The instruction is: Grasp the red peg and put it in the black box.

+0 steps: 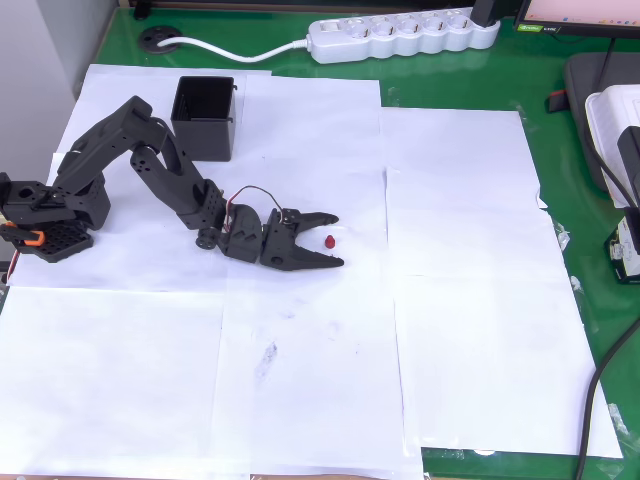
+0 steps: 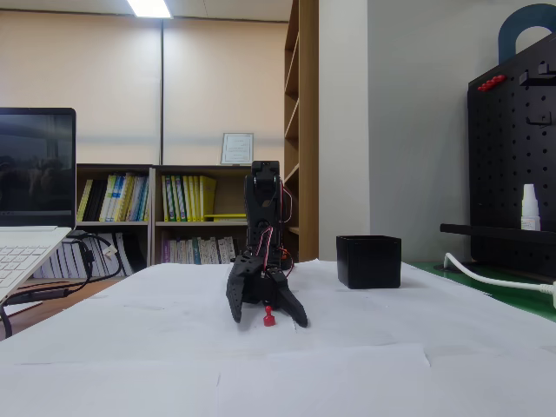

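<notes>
**A:** Overhead view first — how is the peg seen?

**B:** The red peg is seen as a tiny dark-red dot on the white paper, far smaller than the fingers. It is located between the two fingertips of the gripper, apart from both as far as can be told. The jaws are spread wide in a V, nothing clamped.

**A:** Arm pose there?

**B:** The black arm is folded back from its base at the left edge, then stretched low toward picture right. The wrist is laid nearly flat, with red and black wires looped over it. The black box is seen open-topped, square and straight-walled, above the arm's elbow in the picture and well apart from the peg.

**A:** Fixed view?

**B:** The peg is seen from the front — a stubby red piece standing on the paper, wider at the base. It is framed by the gripper, whose two dark fingers are splayed down to either side of it. Contact with the right finger cannot be ruled out here. The arm is seen end-on, rising upright behind the gripper. The box is set on the paper to picture right, farther back than the gripper.
</notes>
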Controlling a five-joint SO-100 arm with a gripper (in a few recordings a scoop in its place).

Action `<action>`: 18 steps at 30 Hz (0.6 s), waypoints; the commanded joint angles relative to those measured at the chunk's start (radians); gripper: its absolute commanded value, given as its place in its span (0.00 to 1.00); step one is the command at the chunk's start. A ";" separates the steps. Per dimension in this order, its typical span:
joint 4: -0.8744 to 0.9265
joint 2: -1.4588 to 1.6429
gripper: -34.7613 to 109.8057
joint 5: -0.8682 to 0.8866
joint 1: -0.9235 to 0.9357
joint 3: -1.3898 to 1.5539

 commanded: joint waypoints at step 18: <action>0.107 -0.146 0.50 0.037 -0.005 -0.074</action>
